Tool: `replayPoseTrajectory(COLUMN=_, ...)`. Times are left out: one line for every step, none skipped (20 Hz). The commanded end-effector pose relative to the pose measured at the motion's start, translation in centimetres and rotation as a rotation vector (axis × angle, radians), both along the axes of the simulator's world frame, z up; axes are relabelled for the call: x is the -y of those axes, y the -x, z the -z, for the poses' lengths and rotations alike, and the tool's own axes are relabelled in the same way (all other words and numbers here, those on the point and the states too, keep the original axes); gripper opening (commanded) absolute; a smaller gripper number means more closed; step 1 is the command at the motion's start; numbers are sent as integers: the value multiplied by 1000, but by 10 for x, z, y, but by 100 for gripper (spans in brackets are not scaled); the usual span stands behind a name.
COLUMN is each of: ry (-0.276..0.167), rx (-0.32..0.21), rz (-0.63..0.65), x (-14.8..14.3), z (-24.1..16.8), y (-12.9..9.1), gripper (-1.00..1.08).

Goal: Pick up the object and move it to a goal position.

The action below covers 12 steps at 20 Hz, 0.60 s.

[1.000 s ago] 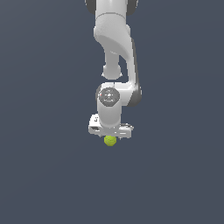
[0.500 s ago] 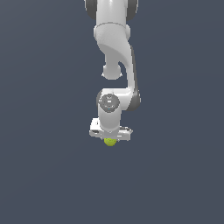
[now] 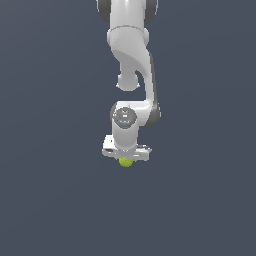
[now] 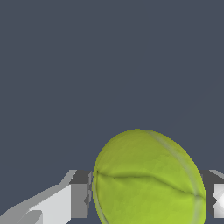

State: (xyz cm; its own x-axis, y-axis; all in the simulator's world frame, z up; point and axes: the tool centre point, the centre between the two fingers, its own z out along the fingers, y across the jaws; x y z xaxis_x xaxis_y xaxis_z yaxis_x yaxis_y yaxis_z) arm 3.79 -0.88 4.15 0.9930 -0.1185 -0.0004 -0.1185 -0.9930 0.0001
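White robot arm (image 3: 131,65) hung straight down, its end effector (image 3: 125,160) gripping the small yellow-green ball (image 4: 148,179) between both fingers (image 4: 78,194)

Flat, even render light; sharp, no shadows.

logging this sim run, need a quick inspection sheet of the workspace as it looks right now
surface: plain dark grey-blue ground, no markings seen
job's things: yellow-green ball sits between the pincer's fingers, faint seam visible
clutter: nothing seen
grippers: pincer points down over the ball, one finger close on each side; contact cannot be confirmed
cables: nothing seen
surroundings: only the white arm; no goal marker seen
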Motion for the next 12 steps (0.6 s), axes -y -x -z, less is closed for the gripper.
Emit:
replayPoseTrajectory(ry=0, rx=0, rz=0, x=1, z=-1, y=0, gripper=-100)
replayPoseTrajectory(ry=0, rx=0, rz=0, x=2, z=-3, y=0, gripper=-100)
replayPoseTrajectory(ry=0, rx=0, rz=0, x=4, z=-5, y=0, gripper=-100)
replayPoseTrajectory(ry=0, rx=0, rz=0, x=6, z=-7, y=0, gripper=-100)
replayPoseTrajectory(ry=0, rx=0, rz=0, x=8, z=-11, y=1, gripper=-100)
replayPoseTrajectory(ry=0, rx=0, rz=0, x=11, z=-14, y=1, gripper=-100)
replayPoseTrajectory(ry=0, rx=0, rz=0, x=15, z=-19, y=1, gripper=-100)
replayPoseTrajectory(ry=0, rx=0, rz=0, x=19, z=-24, y=2, gripper=-100)
replayPoseTrajectory(ry=0, rx=0, rz=0, x=24, z=-30, y=2, gripper=-100)
replayPoseTrajectory(ry=0, rx=0, rz=0, x=29, z=-37, y=2, gripper=-100)
replayPoseTrajectory(ry=0, rx=0, rz=0, x=34, z=-44, y=3, gripper=-100)
replayPoseTrajectory(ry=0, rx=0, rz=0, x=40, z=-52, y=3, gripper=-100)
